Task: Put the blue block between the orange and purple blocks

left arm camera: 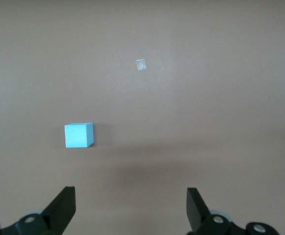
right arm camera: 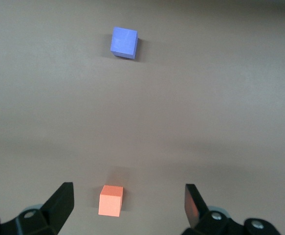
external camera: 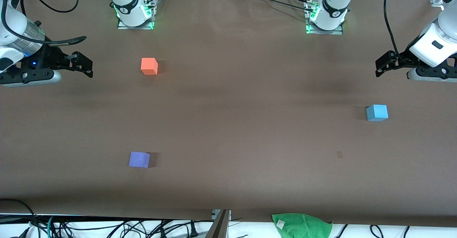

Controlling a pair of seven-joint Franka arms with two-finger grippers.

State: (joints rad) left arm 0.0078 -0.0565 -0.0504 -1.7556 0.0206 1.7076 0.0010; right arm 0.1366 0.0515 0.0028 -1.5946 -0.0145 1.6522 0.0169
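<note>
The blue block (external camera: 377,112) sits on the brown table toward the left arm's end; it also shows in the left wrist view (left arm camera: 78,135). The orange block (external camera: 149,66) sits toward the right arm's end, and the purple block (external camera: 139,159) lies nearer to the front camera than it, with a wide gap between them. Both show in the right wrist view, orange (right arm camera: 111,199) and purple (right arm camera: 124,42). My left gripper (external camera: 381,66) is open and empty, up over the table's end near the blue block. My right gripper (external camera: 85,64) is open and empty, raised beside the orange block.
A small tape patch (external camera: 339,154) lies on the table near the blue block. A green cloth (external camera: 301,225) hangs at the table's edge nearest the front camera. The arm bases (external camera: 135,9) (external camera: 326,13) stand along the edge farthest from that camera.
</note>
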